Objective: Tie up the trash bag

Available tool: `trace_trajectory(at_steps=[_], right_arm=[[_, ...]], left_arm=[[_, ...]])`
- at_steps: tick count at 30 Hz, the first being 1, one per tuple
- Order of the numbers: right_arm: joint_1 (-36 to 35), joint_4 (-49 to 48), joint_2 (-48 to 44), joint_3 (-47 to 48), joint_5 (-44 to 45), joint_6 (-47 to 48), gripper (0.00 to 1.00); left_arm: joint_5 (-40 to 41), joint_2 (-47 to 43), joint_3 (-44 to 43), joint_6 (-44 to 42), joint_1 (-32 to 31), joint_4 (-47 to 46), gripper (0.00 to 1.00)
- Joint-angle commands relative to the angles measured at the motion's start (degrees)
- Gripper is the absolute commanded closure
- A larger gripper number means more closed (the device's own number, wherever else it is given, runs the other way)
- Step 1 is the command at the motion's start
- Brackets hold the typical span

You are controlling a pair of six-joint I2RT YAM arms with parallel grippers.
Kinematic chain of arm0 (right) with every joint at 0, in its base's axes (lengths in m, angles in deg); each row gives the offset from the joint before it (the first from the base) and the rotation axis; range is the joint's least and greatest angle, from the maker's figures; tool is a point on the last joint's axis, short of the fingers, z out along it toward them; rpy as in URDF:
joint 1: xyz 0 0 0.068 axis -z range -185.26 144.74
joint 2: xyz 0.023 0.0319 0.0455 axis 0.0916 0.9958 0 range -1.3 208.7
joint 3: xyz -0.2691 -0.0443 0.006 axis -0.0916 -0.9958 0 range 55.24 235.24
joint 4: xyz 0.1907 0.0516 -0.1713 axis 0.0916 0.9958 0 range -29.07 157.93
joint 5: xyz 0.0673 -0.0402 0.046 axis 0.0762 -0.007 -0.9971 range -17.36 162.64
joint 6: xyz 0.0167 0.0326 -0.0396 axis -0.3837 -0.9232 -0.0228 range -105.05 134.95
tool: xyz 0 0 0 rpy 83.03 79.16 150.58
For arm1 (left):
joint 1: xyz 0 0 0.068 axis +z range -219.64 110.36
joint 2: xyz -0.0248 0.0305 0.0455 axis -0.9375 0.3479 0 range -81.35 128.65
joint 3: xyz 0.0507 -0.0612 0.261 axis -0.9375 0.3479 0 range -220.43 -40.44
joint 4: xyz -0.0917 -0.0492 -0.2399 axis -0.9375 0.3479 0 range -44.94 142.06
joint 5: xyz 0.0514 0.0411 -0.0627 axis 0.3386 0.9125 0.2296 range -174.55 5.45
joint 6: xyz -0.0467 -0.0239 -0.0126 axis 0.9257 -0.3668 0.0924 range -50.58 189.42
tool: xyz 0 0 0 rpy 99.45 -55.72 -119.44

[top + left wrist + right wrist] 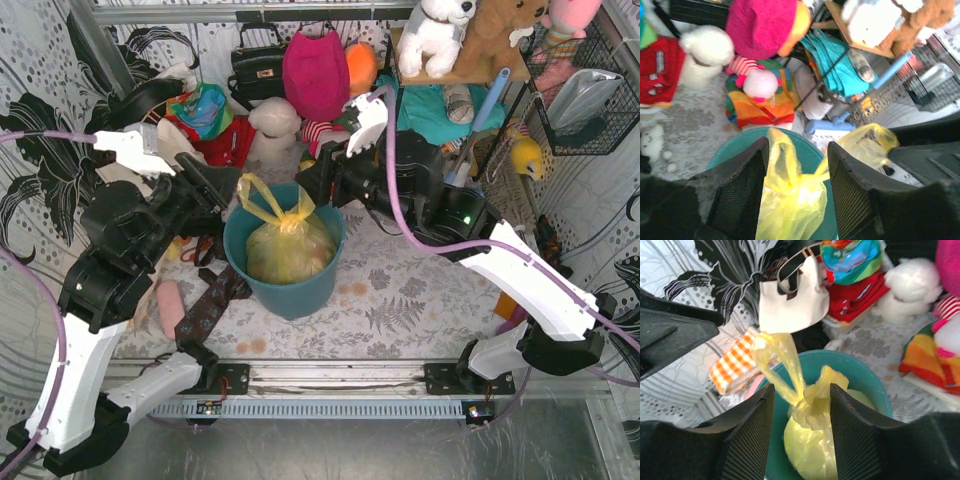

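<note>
Trash bag (288, 250) sits inside the teal bin (300, 292), its thin, translucent yellow-green plastic bulging in a crinkled round mass that fills the bin almost to the rim. Pale shapes show faintly through the film. At the top of the bag the plastic is gathered into a tight, puckered knot (812, 401) above the middle of the bin. Two loose tails rise from the knot. One is a long, flattened, wrinkled strip (779, 356) leaning toward the bin's rim on the left arm's side. The other is a long, wide loop leaning toward the right arm's side.

The bin is a smooth round plastic bucket with a plain rim, standing on a tablecloth (410, 295) printed with grey ferns and flowers.

The left gripper (797, 150) hangs over the bin with its two blunt black fingers (740, 190) spread apart. Their inner pads are ribbed like mesh, and the yellow plastic lies loose beyond the fingertips, not pinched. The right gripper (801, 390) reaches over the bin from the opposite side, its ridged fingers likewise parted, clear of the knot and clamping nothing.

Beyond the bin's rim on the left arm's side lie a flat cream canvas tote (790, 295) with dark handles and a folded orange-and-white checked cloth (732, 362). Behind the bin rests a rainbow-striped fabric bundle (760, 107).
</note>
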State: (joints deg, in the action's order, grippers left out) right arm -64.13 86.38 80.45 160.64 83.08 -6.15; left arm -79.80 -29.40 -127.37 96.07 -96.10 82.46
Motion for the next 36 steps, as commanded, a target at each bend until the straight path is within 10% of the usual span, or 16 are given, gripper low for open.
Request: trace_trajectory(at_steps=[1, 14, 19, 26, 36], right_arm=[[0.24, 5.23, -1.34, 4.66, 7.40, 4.34, 0.49], [25.89, 6.88, -6.77, -11.72, 2.98, 5.55, 0.29], [36.04, 1.22, -13.35, -27.83, 3.33, 6.55, 0.01], [46.84, -8.80, -16.37, -47.97, 2.21, 7.24, 0.03], [50.64, -33.77, -16.96, -72.20, 13.16, 13.93, 0.03]], left_arm=[[13.02, -2.50, 0.76, -2.47, 0.38, 0.11, 0.37], [33.17, -1.49, 15.85, -8.54, 2.10, -11.14, 0.07], [26.98, 0.03, 21.92, -5.68, 12.70, -13.64, 0.02], [17.66, 0.11, 33.25, 1.93, 27.93, -19.01, 0.02], [30.09, -1.75, 59.28, 0.43, 29.80, -43.58, 0.02]])
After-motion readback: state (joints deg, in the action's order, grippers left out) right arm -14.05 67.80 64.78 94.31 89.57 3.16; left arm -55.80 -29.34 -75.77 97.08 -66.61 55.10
